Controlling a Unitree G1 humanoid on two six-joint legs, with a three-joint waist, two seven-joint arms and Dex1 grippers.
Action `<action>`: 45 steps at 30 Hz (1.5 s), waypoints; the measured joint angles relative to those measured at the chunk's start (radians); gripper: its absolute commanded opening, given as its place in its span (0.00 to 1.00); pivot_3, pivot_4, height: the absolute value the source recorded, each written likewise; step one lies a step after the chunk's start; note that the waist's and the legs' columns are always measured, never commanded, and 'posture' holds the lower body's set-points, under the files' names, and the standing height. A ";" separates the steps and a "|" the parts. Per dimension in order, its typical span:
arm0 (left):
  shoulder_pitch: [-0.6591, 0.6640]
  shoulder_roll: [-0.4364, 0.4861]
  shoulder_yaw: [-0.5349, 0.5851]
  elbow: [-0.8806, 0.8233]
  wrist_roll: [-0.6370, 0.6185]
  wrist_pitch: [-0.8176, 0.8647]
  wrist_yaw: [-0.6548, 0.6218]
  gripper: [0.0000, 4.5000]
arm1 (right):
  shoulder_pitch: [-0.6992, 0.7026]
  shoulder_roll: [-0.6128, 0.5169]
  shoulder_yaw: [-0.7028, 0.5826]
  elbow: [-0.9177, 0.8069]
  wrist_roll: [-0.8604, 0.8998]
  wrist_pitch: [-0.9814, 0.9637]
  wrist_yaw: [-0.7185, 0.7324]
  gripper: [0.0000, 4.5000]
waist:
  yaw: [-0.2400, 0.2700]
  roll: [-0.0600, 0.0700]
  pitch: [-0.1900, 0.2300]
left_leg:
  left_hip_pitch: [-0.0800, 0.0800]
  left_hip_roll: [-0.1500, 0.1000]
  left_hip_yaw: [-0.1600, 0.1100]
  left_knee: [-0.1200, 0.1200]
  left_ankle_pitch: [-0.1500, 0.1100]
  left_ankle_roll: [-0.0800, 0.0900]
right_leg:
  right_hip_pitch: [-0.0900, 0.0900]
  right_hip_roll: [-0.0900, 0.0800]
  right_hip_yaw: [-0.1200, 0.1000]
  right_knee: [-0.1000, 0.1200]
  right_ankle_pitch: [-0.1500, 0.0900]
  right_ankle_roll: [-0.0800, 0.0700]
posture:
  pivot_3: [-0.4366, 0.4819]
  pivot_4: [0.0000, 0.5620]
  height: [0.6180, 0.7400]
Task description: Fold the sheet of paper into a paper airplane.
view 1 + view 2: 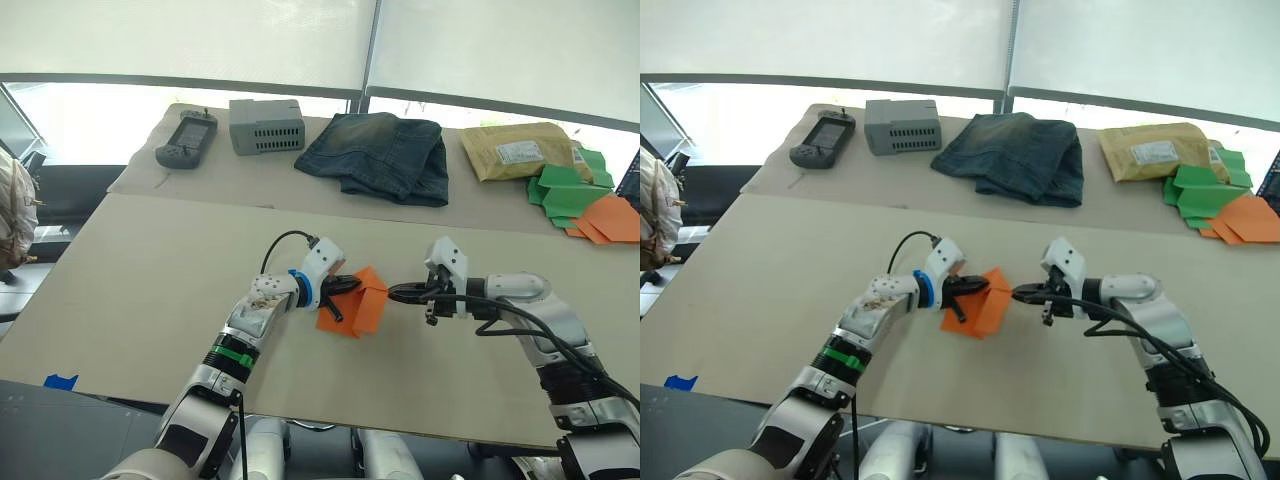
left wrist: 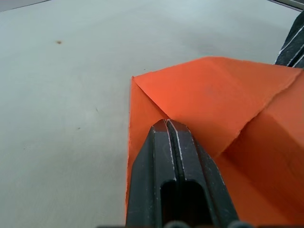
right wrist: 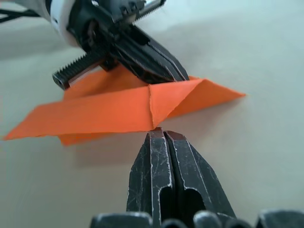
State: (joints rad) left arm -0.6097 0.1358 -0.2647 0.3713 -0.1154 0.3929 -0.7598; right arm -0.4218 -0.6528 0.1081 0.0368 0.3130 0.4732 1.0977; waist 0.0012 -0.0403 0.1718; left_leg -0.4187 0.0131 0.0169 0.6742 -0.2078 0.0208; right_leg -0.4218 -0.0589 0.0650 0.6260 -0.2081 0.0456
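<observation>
The sheet of paper (image 1: 362, 300) is bright orange and partly folded, lying mid-table with creases and one flap raised off the surface. My left gripper (image 1: 350, 285) comes in from the left, shut, its fingertips (image 2: 167, 122) resting on top of the sheet near a folded corner. My right gripper (image 1: 392, 293) comes in from the right, also shut, its tips (image 3: 159, 131) touching the lower edge of the raised flap at a crease. Seen from the right wrist, the left gripper (image 3: 175, 76) sits just behind that flap.
Along the back lie a black handheld device (image 1: 186, 140), a grey box (image 1: 266, 125), folded jeans (image 1: 380, 152) and a tan padded envelope (image 1: 520, 150). Green paper shapes (image 1: 570, 188) and other orange paper (image 1: 612, 220) sit at the far right.
</observation>
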 measured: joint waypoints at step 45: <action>0.033 0.088 0.110 -0.149 -0.049 0.164 0.031 0.01 | -0.043 0.176 0.088 0.124 -0.101 -0.072 -0.116 0.00 | -0.023 0.000 0.000 | -0.002 0.001 -0.001 0.000 0.000 0.000 | -0.003 0.001 0.000 0.002 0.002 -0.003 | 0.48 0.27 0.91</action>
State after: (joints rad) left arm -0.5771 0.2235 -0.1548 0.2224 -0.1644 0.5574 -0.7291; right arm -0.4651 -0.4764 0.1957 0.1611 0.2118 0.4008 0.9817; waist -0.0217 -0.0398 0.1718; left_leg -0.4204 0.0143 0.0162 0.6742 -0.2079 0.0207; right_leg -0.4244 -0.0581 0.0650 0.6278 -0.2065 0.0424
